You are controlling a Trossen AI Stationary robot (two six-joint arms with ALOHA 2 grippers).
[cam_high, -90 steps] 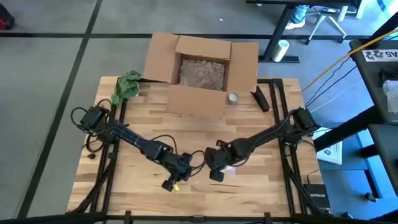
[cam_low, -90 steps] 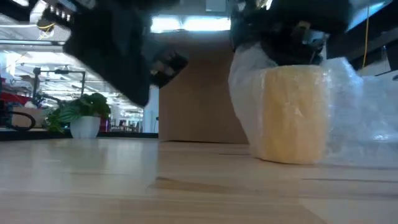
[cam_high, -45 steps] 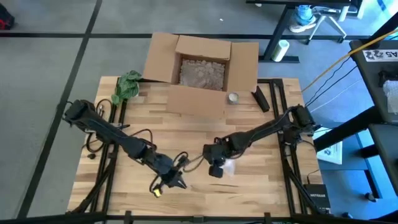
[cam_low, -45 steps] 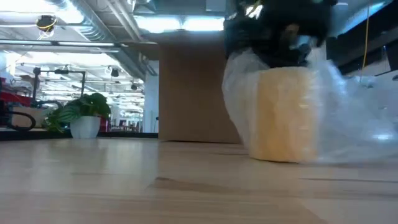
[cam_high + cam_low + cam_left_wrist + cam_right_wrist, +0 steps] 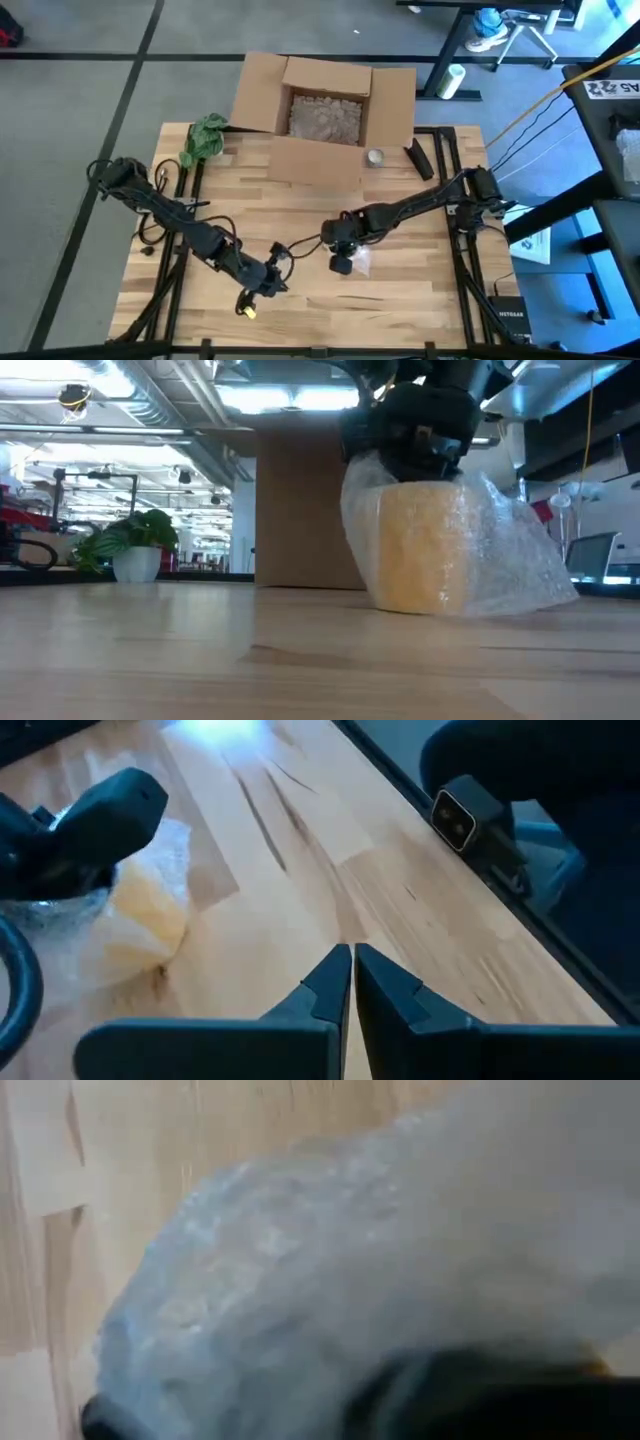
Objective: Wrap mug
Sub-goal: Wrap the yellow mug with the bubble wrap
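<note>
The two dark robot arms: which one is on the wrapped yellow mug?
The right gripper sits atop the bubble-wrapped yellow mug; the left gripper hangs apart, fingers shut.
</note>
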